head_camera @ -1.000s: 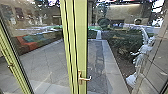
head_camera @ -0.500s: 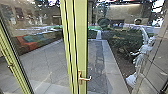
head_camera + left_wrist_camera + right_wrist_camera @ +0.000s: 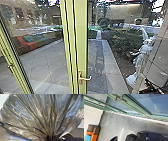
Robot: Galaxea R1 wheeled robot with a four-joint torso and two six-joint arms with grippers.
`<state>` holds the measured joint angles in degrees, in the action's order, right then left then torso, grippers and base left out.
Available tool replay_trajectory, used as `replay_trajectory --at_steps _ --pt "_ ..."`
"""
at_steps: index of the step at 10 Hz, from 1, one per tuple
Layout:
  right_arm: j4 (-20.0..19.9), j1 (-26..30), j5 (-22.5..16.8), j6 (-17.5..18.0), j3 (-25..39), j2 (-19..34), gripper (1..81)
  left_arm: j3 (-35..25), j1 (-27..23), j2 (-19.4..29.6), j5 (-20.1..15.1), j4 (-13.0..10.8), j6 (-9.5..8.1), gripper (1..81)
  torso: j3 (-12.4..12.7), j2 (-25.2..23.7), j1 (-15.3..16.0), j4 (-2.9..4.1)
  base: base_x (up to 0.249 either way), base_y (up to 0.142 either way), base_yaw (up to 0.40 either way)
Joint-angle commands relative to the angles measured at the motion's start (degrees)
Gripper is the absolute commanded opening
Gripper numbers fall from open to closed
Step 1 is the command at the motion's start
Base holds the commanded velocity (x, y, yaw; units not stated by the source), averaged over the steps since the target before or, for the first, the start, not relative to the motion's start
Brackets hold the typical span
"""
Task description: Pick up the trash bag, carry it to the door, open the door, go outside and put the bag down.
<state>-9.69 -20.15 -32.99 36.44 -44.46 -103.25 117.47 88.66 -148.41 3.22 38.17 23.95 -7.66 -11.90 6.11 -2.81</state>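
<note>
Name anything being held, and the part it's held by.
The trash bag, apparently by its gathered neck, where the folds meet, at the left wrist; the grip itself is unclear.

"Can you read any lettering, number or sign on the door handle [image 3: 81, 78] or near it?"
"No, none."
"And farther out, to either side of it?"
"No readable text there either."
</note>
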Motion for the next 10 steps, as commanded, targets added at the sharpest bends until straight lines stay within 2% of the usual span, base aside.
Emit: replay_trajectory --at_steps 1,2,3,4,6,10 --pt "5.4 9.2 -2.5 8.3 -2.5 -3.8 81.1 -0.9 -2.4 1.4 -5.0 0.3 0.04 1.0 0.0 0.0 0.0 0.00 0.000 0.000 0.000" --pt "6.5 10.2 -2.5 12.2 -4.3 -6.8 81.1 -0.9 -2.4 1.4 -5.0 0.3 0.04 1.0 0.0 0.0 0.0 0.00 0.000 0.000 0.000" --pt "7.5 10.8 -2.4 14.6 -5.3 -8.4 81.1 -0.8 -2.4 1.4 -5.0 0.4 -0.13 1.0 0.0 0.0 0.0 0.00 0.000 0.000 0.000" --pt "9.3 11.7 -2.4 18.9 -6.8 -11.2 81.1 -0.8 -2.4 1.3 -4.9 0.4 -0.14 1.0 0.0 0.0 0.0 0.00 0.000 0.000 0.000" --pt "11.7 12.5 -2.3 23.8 -9.7 -15.4 81.1 -0.7 -2.4 1.2 -4.9 0.4 -0.14 1.0 0.0 0.0 0.0 0.00 0.000 0.000 0.000" --pt "12.5 13.0 -1.3 25.0 -19.2 -24.9 81.1 -0.7 -2.6 1.0 -4.9 0.6 -0.49 1.0 0.0 0.0 0.0 0.00 0.000 0.000 0.000"
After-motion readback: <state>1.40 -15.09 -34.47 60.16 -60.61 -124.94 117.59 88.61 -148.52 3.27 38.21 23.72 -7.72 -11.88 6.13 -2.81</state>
